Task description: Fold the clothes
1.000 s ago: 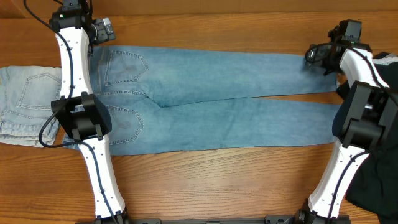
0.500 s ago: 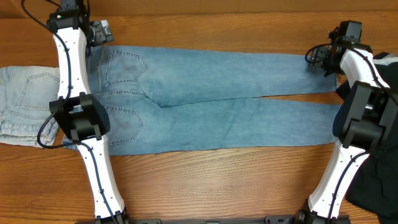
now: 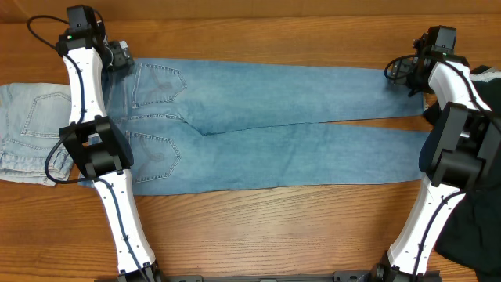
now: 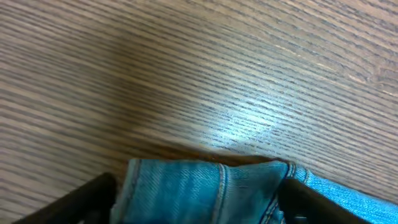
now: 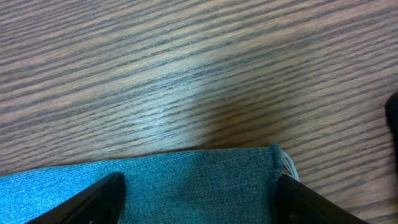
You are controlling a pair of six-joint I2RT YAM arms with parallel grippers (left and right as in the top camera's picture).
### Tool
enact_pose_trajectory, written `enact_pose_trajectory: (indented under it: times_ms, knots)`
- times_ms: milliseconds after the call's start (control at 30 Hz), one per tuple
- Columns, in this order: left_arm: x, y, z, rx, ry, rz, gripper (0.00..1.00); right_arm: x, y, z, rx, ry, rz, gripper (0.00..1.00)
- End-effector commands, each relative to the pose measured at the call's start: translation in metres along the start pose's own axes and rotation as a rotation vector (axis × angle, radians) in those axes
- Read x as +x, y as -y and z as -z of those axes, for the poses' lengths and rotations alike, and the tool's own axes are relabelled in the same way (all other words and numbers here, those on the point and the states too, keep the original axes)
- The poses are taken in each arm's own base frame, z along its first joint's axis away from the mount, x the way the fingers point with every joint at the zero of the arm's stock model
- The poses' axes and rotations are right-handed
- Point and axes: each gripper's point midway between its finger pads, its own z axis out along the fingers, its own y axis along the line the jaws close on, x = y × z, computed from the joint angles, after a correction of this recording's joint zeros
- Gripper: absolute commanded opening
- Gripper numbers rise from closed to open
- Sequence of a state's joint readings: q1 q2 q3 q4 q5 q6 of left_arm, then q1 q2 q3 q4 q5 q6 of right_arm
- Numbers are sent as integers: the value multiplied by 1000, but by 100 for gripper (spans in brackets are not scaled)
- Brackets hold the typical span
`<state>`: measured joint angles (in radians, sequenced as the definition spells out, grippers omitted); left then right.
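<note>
1. Wooden table (image 3: pixel 258 227), plain grain all round. The jeans (image 3: pixel 258 117) lie flat across it with the back pockets up, waist towards the left arm and hems towards the right arm. Their long axis runs from one arm across to the other.
2. At the far waist corner sits the left gripper (image 3: pixel 117 56), and at the hem of the far leg the right gripper (image 3: pixel 401 70) (each arm is on the end nearer to it, so neither needs to cross).
3. In the left wrist view the fingers (image 4: pixel 329 202) stand apart with the waistband corner rumpled between them. Whether they bite on it I cannot tell.
4. In the right wrist view the fingers (image 5: pixel 93 202) stand apart and the hem corner lies flat between them, its frayed end just inside one finger. No pinch shows.
5. Judgement: both corners are on the far long edge, so the likely fold carries that edge over towards the near leg. The arms would need to travel together, or the denim will skew.
6. The paler jeans (image 3: pixel 31 133) lie just beside the waist end, and a black garment (image 3: pixel 477 227) lies by the right arm's base.
</note>
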<state>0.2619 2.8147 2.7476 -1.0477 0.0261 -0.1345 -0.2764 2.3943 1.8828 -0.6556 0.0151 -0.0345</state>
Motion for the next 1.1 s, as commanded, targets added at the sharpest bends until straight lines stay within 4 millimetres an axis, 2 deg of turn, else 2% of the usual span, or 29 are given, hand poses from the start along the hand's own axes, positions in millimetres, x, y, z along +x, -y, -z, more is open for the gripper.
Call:
enact_pose_trajectory:
  times_ms: [0,33,67,100,167,200,333,433,500,533,733,767,800,867,900,967,1000,1067]
  knots:
    - [8,8,-4,28,-26,-40,36,14,-8,-1,-43,-40,-8,67]
    - [9,8,-4,27,-33,-39,21,16,-7,-1,-42,-49,-8,58]
    - [10,8,-2,27,-37,-38,4,17,-7,-1,-42,-55,-8,42]
    - [11,10,0,38,-44,-38,4,17,-8,-1,-45,-55,-8,27]
    - [5,20,11,97,-32,-38,4,15,-8,0,-45,-47,-8,7]
    - [2,23,17,107,-24,-38,4,14,-8,0,-46,-46,-7,4]
    - [-11,25,53,111,12,-42,4,4,-8,4,-47,-17,-7,4]
    - [-14,26,64,112,18,-43,4,-6,-9,6,-48,15,-6,4]
    - [-10,26,63,110,3,-41,4,-10,-9,6,-48,29,-6,27]
    - [-10,26,63,110,1,-42,4,-13,-9,6,-49,43,-6,35]
    - [-9,25,63,109,-2,-41,5,-32,-14,7,-78,119,-2,50]
    - [-9,25,63,109,-1,-42,15,-32,-15,7,-82,121,-2,57]
    - [-9,25,63,109,-1,-42,29,-31,-15,6,-82,120,-2,64]
    - [-9,26,63,110,0,-42,47,-26,-14,2,-82,114,-2,73]
    - [-10,26,63,110,3,-57,61,-24,-14,0,-82,110,-2,75]
    - [-12,26,63,111,15,-98,76,-23,-14,-1,-81,109,-2,76]
    - [-17,27,63,112,36,-122,82,-23,-14,-2,-82,111,-2,76]
    - [-23,28,64,116,60,-134,80,-22,-14,-4,-81,107,-2,76]
